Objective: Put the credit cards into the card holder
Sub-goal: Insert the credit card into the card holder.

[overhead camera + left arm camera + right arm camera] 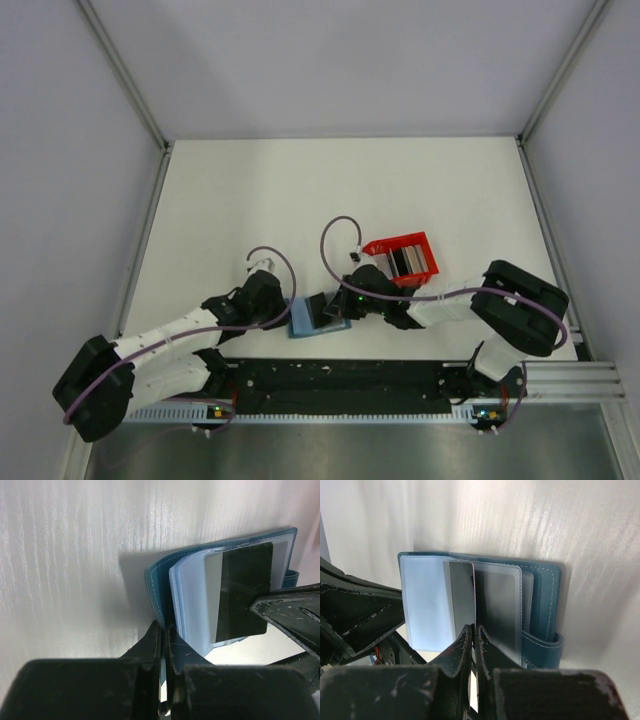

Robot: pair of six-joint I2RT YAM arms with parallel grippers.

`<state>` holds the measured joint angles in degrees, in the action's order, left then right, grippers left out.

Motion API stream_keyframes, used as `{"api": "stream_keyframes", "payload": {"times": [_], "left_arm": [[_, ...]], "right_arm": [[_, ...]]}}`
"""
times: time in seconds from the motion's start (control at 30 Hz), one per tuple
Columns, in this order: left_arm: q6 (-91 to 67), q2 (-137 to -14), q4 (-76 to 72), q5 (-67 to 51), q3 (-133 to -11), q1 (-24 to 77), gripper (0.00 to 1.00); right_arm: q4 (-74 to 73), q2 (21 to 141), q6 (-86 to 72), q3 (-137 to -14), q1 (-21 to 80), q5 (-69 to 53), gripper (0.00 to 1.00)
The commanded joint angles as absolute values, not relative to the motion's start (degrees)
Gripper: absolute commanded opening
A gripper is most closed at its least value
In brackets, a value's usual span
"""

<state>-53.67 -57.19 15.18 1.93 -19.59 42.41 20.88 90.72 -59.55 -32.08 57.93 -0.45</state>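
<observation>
Near the tabletop (300, 190) edge at 6 o'clock, room toward 12; left hand (162, 630) clamps card holder (159, 575), right hand (472, 630) pinches credit card (461, 590), lengthwise toward 12.

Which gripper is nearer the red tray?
Right. The right gripper, holding a card at the wallet, is just below-left of the tray; the left gripper pinches the wallet's far left edge.

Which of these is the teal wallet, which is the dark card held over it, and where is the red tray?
wallet (545, 592): right wrist view, on its teal cover beside the stitching.
card (245, 587): left wrist view, middle of its dark face.
tray (393, 241): top view, on its red far rim.
</observation>
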Motion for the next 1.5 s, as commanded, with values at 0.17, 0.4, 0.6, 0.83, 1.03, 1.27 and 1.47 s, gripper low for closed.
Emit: {"api": "stream_keyframes", "payload": {"times": [0.17, 0.4, 0.6, 0.83, 1.03, 1.27, 1.47], "left_arm": [[-53.3, -58.6, 17.7, 3.5, -18.5, 42.5, 0.00], [-54.1, -58.4, 17.1, 3.4, -18.5, 42.5, 0.00], [-53.4, -58.4, 17.9, 3.6, -19.1, 42.5, 0.00], [-52.9, -58.4, 17.7, 3.3, -19.2, 42.5, 0.00], [-52.8, -58.2, 17.1, 2.8, -19.2, 42.5, 0.00], [-52.7, -58.3, 16.7, 2.5, -19.1, 42.5, 0.00], [-52.6, -58.3, 16.5, 2.5, -19.1, 42.6, 0.00]], "right_arm": [[19.2, 96.9, -62.4, -35.8, 60.2, -4.8, 0.00], [15.9, 96.9, -63.3, -38.6, 61.3, -6.2, 0.05], [5.7, 90.9, -58.8, -41.1, 61.6, 2.3, 0.30], [1.4, 89.4, -54.8, -43.7, 61.6, 4.1, 0.41], [4.5, 94.6, -53.9, -46.6, 61.7, -2.4, 0.41], [6.9, 98.3, -53.4, -49.5, 62.3, -7.1, 0.40], [8.5, 97.6, -52.3, -49.7, 62.5, -6.7, 0.39]]}}
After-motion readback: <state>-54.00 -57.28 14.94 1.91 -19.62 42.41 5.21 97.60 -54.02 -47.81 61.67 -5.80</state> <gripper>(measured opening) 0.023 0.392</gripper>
